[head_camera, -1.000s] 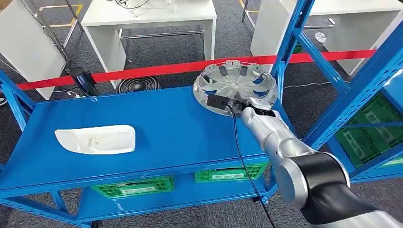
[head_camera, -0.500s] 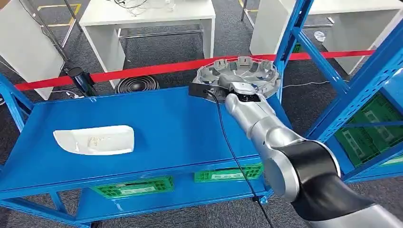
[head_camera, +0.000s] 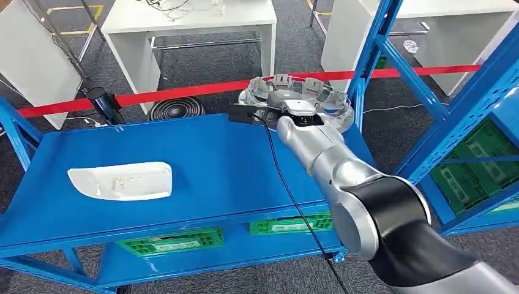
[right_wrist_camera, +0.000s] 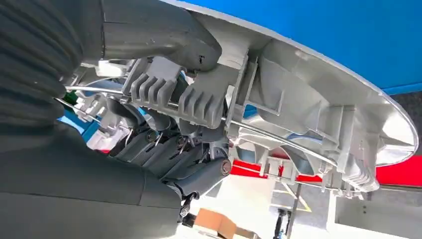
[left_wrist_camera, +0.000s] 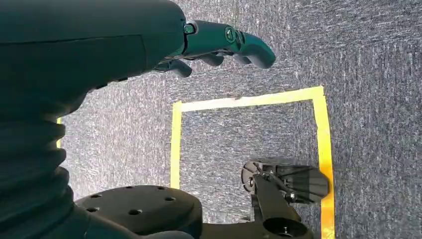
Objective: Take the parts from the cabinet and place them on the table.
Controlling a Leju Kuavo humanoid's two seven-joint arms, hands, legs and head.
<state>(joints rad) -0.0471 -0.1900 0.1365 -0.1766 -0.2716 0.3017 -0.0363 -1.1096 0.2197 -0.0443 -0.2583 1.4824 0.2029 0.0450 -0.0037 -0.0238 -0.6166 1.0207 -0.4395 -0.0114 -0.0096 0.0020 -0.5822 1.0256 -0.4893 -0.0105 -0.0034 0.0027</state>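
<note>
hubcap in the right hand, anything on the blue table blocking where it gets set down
Nothing visible does. The right hand holds the hubcap at the far right edge of the blue table; the white part lies far to the left, apart from it.

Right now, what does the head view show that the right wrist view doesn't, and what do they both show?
Head view alone: the white part lying on the blue table, green crates on the shelf beneath, the red barrier tape and the white tables beyond.

Right wrist view alone: the hubcap's ribbed inner clips and wire ring close up, with the right hand's fingers curled onto them.

Both: the right hand holding the silver hubcap at the blue table's far edge.
</note>
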